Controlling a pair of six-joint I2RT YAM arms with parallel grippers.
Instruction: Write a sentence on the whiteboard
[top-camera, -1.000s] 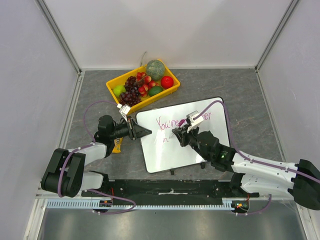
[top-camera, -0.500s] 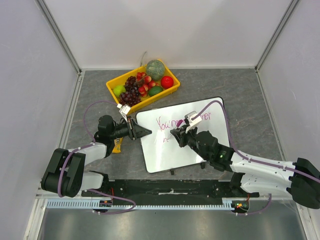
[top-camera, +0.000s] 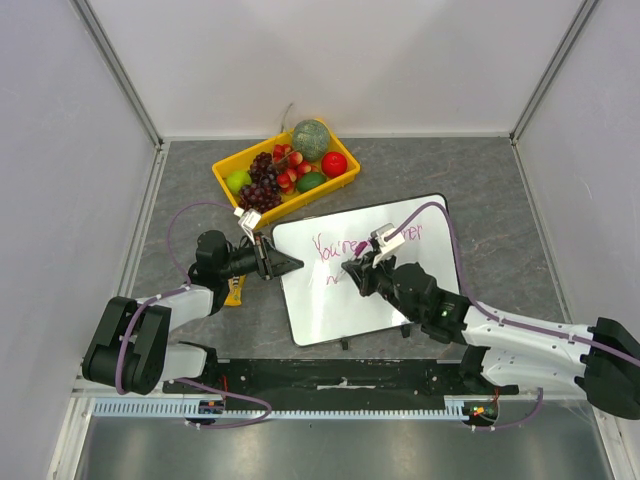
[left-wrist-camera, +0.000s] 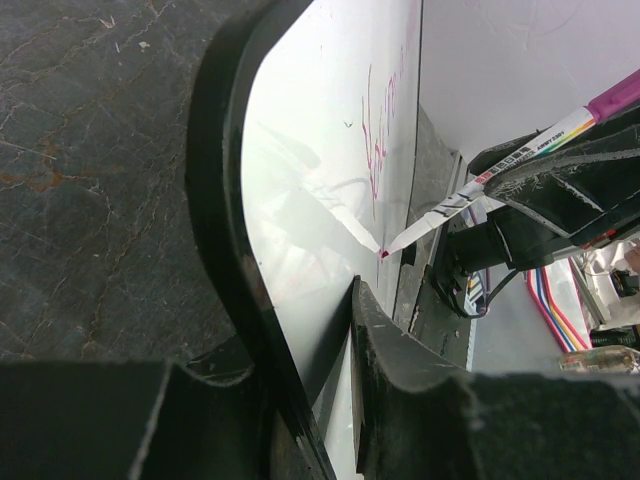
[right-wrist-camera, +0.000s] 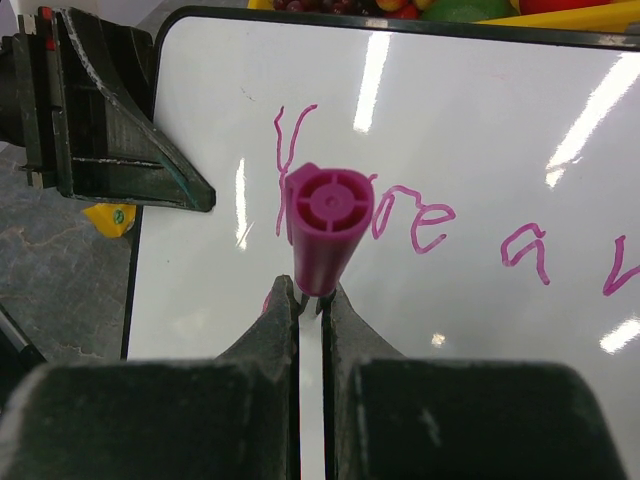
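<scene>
A dark grey, stone-veined table carries three things. The whiteboard lies flat on it, a little askew. Its left edge sits between the fingers of the left gripper, and its surface spreads out beneath the right gripper. A yellow tray of fruit rests beyond both grippers, just beside the board's far-left corner. A small yellow item, too small to identify, lies on the near side of the left gripper, close by its arm.

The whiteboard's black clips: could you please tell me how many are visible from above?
2, both on the whiteboard's near long edge: the left clip, and the right clip beside the right arm, which may hide more.
</scene>
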